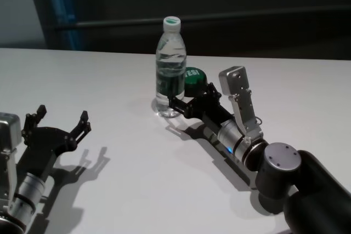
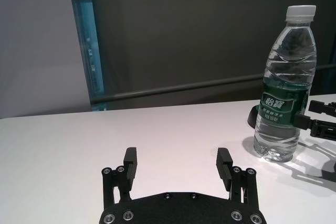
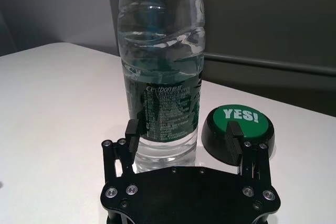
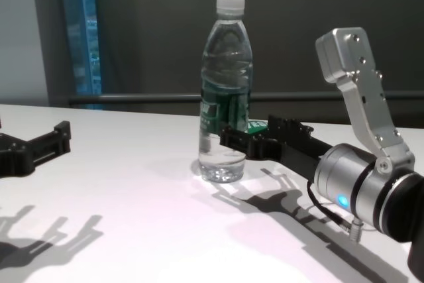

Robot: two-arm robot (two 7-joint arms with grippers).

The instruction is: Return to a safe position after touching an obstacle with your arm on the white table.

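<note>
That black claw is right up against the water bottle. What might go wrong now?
1. The tall water bottle stands upright with the right pincer open at its base; a sideways pull-back might tip it over on the white table.
2. The green button sits just beside one finger and might get knocked or pressed.
The left pincer rests open, well away, so it seems no threat.

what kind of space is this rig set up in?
Likely an indoor lab or demo room, not a home. A bare white table holds only test props: a water bottle and a green "YES!" button. Behind are a dark wall and a rail.
</note>
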